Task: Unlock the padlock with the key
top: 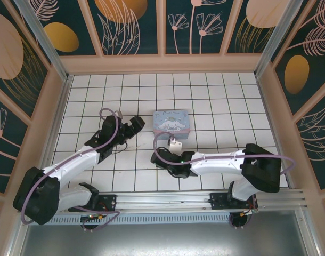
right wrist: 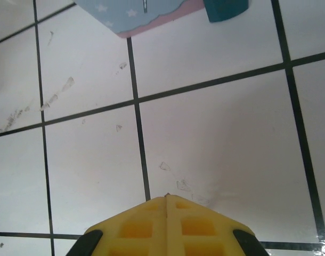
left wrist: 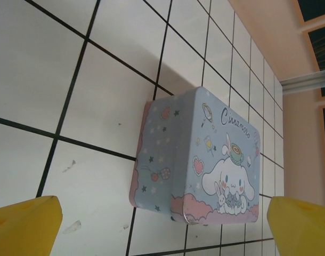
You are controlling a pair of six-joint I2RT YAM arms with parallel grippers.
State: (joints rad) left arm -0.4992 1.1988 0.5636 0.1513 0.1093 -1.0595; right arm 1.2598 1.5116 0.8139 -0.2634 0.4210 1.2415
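Observation:
The padlock lies on the tiled floor against the near edge of the pastel tin; its dark bluish body shows at the top of the right wrist view. My right gripper is shut low over the floor, short of the padlock. A tiny brownish tip, apparently the key, pokes out between its yellow fingers; the rest is hidden. In the top view this gripper sits just near-left of the padlock. My left gripper is open and holds nothing, left of the tin.
The blue-and-pink cartoon tin rests mid-floor right of the left gripper and beyond the right one. Peach walls with dark floral panels enclose the white tiled floor. A metal rail runs along the near edge.

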